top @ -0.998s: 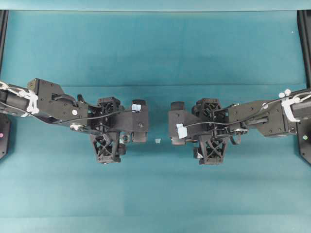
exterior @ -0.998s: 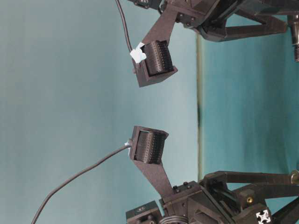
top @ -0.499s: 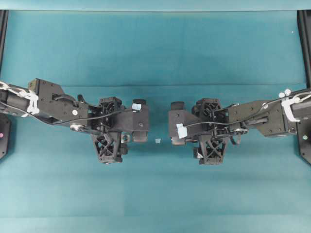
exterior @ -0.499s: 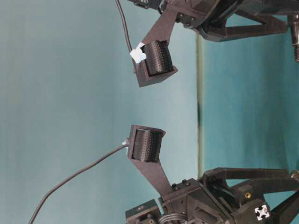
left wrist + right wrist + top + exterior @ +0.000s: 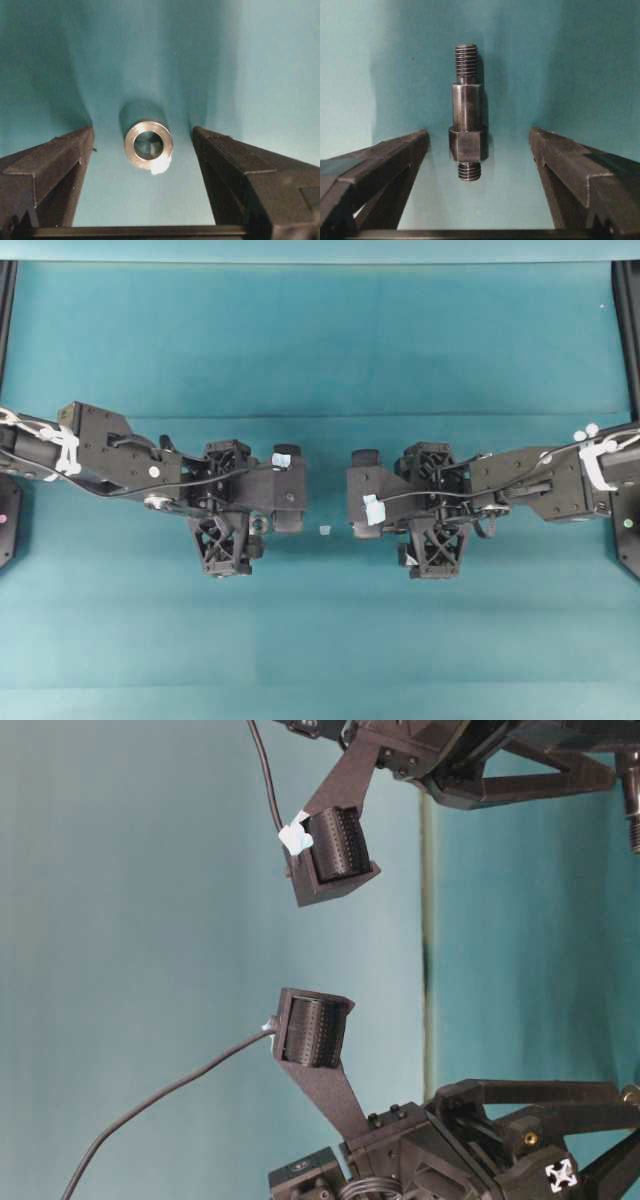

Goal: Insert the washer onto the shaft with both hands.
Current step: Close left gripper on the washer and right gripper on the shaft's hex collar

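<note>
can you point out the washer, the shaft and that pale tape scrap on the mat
washer [image 5: 148, 145]: left wrist view, on its silvery ring face.
shaft [image 5: 466, 109]: right wrist view, on its smooth middle barrel.
pale tape scrap [image 5: 324, 530]: overhead view, on its centre, between the two arms.

Two black arms enter a teal backdrop, one from the upper right, one from the lower right. Upper finger [image 5: 340, 845] has a ribbed pad with a white tape scrap [image 5: 294, 837] at its left edge. Lower finger [image 5: 314, 1032] is also ribbed; a dark cable [image 5: 165, 1098] trails to lower left. The fingers are well apart.
</note>
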Robot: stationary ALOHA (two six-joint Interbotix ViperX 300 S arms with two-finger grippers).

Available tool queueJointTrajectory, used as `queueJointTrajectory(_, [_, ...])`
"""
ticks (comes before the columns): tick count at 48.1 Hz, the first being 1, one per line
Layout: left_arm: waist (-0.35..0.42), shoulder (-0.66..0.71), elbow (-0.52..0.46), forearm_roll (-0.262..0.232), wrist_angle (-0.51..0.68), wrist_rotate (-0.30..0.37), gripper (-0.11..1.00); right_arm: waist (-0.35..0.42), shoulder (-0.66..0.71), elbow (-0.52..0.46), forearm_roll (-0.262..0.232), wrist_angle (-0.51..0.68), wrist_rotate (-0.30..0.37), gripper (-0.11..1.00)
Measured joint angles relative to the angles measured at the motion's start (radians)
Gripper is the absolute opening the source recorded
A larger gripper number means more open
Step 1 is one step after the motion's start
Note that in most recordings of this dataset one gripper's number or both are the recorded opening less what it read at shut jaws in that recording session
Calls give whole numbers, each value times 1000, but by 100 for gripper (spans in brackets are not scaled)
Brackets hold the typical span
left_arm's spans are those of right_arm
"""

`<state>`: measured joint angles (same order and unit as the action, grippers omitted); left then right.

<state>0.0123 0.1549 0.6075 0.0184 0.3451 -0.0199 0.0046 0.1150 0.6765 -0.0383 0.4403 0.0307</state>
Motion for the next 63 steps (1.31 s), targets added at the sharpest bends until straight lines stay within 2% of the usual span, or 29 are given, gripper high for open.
queueJointTrajectory(5, [0, 0, 0, 0, 3, -2, 78, 0, 0, 0, 0, 0, 0, 92])
queueJointTrajectory(9, [-2, 0, 0, 0, 5, -3, 69, 0, 0, 0, 0, -2, 0, 86])
queueJointTrajectory(14, [-5, 0, -2, -2, 5, -3, 54, 0, 0, 0, 3, 0, 0, 65])
queueJointTrajectory(19, [-12, 0, -2, 0, 5, -3, 37, 2, -2, 0, 11, 3, 0, 34])
queueJointTrajectory(23, [-18, 0, -2, -2, 3, 2, 37, 2, -5, 0, 14, 5, 0, 14])
queueJointTrajectory(26, [-21, 0, -2, 0, 5, 3, 37, 5, -3, -2, 15, 5, 0, 6])
queueJointTrajectory(30, [-25, 0, -2, 0, 5, 3, 37, 6, -3, 0, 15, 5, 0, 2])
queueJointTrajectory(63, [-28, 0, -2, 0, 5, 8, 37, 3, -3, 8, 12, 0, -2, 1])
